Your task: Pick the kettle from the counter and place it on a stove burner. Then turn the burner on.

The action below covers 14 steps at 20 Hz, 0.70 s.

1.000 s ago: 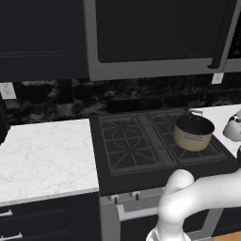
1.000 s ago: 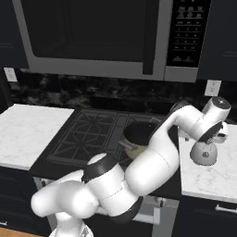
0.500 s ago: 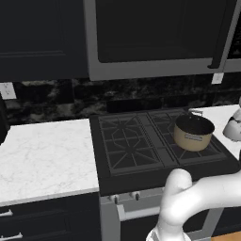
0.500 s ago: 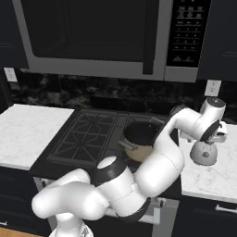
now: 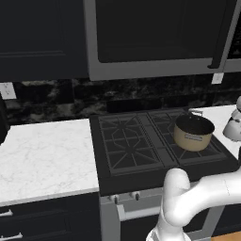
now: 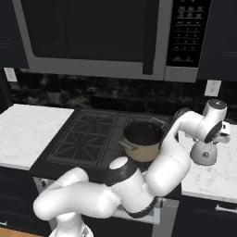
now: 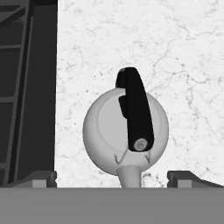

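Cooktop (image 5: 141,141): dark gas top with several black grates, set between two stretches of white marble. Knobs sit on the front panel below it. No burner looks lit, as far as I can tell.
Counter (image 6: 217,173): the stretch right of the cooktop carries the kettle; the stretch to the left (image 5: 42,160) is not in play.
Arm: reaches from the base across the front of the stove and out over the right counter, its hand above the kettle.
Pot (image 6: 142,140): tan with a black inside, on a right-hand grate. The front-left burner (image 5: 124,151) is bare, so I judge it a likely landing spot.
Kettle (image 7: 126,131): upright on the counter just right of the cooktop, touching nothing else. Dark handle on top, spout pointing at the hand camera.
Claw (image 7: 111,178): jaws set wide, wider than the kettle handle, gripping nothing. It hovers over the kettle; the handle lies roughly between the two tips and beyond them, not yet touched.
Progress: nothing done yet, by my reading. Grasp, carry to a burner, set-down and the knob turn all remain.
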Motion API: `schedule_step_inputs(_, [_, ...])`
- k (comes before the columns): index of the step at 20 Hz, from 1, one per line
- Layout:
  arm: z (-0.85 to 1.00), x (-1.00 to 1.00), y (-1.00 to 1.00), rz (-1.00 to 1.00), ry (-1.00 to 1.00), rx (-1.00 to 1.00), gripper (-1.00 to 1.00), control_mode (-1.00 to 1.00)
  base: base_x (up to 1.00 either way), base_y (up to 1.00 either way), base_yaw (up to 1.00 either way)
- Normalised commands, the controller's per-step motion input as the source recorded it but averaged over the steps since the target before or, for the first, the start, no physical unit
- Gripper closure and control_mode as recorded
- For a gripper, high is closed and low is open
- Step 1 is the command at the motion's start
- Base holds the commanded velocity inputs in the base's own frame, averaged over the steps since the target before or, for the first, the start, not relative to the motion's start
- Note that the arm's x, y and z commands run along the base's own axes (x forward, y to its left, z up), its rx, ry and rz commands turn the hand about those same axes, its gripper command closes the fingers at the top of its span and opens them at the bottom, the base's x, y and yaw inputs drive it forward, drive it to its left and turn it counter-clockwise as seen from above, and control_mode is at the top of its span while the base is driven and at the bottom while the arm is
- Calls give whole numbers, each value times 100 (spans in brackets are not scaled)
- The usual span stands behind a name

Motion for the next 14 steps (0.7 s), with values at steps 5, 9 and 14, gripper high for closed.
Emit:
schedule_step_inputs(5, [-10, 34, -7, 0, 2, 0, -100, -100, 0, 0, 0])
schedule_step_inputs(9, [-35, 12, -17, 0, 4, -4, 100, -100, 0, 0, 0])
schedule_step_inputs(14, [-23, 11, -7, 0, 1, -4, 100, -100, 0, 0, 0])
